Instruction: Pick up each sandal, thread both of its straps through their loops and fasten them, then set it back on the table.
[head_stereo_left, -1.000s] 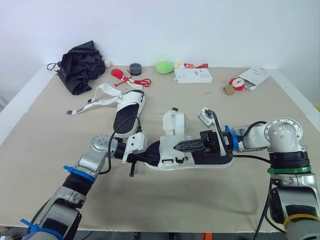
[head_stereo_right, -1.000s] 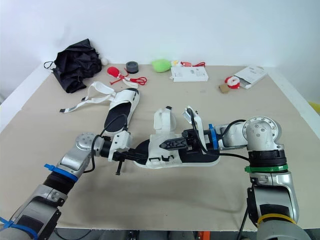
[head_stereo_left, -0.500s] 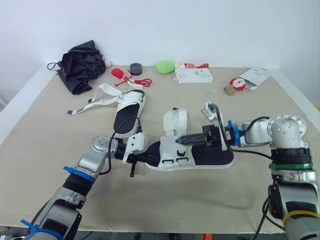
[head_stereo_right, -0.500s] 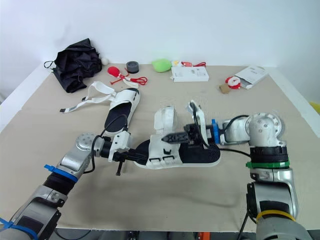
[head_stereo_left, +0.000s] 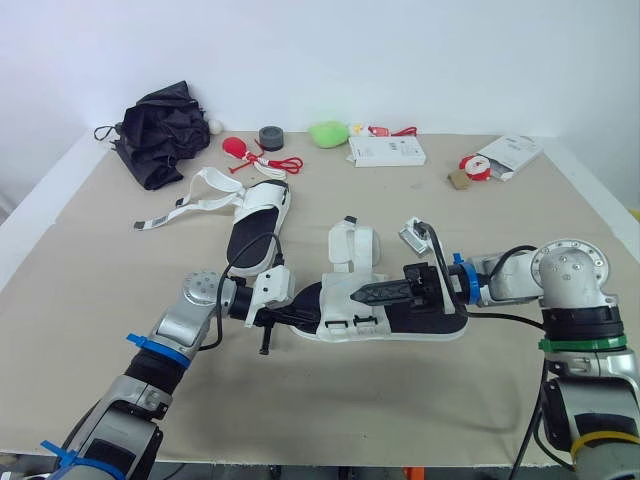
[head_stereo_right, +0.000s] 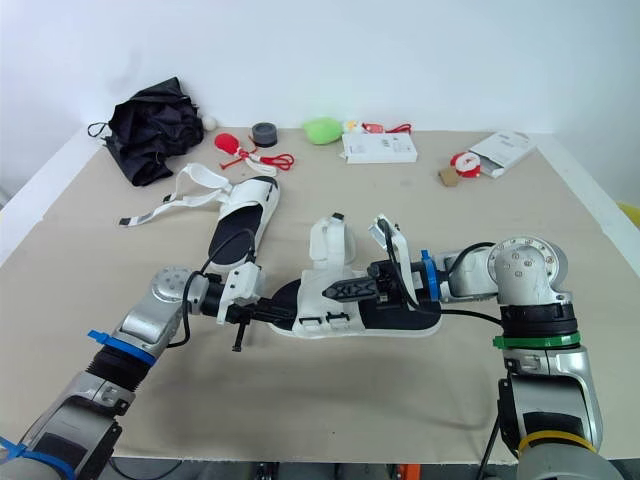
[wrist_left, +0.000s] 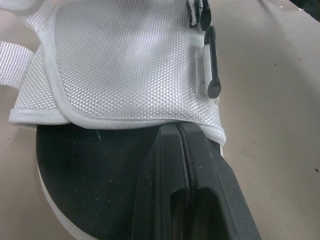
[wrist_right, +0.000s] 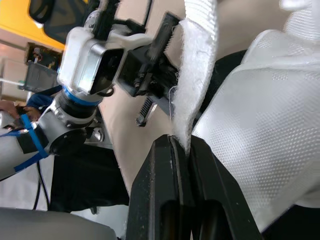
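A white sandal with a black footbed (head_stereo_left: 425, 314) lies on the table in front of me. My left gripper (head_stereo_left: 292, 313) is shut over the footbed at one end; in the left wrist view its fingers (wrist_left: 185, 190) press together under the white mesh upper (wrist_left: 125, 65). My right gripper (head_stereo_left: 362, 293) reaches over the footbed and is shut on a white strap (wrist_right: 197, 75) of this sandal. The second sandal (head_stereo_left: 258, 215) lies farther back on the left, its straps (head_stereo_left: 190, 198) loose and spread on the table.
Along the far edge lie a black folded umbrella (head_stereo_left: 158, 130), red cords (head_stereo_left: 270, 160), a grey tape roll (head_stereo_left: 270, 135), a green lump (head_stereo_left: 327, 132), a white box (head_stereo_left: 386, 151) and an open packet (head_stereo_left: 508, 155). Bare tan tabletop (head_stereo_left: 120, 290) surrounds the near sandal.
Half a second ago my right gripper was raised, lifting the strap; it has come back down. The left gripper has stayed shut and kept its place.
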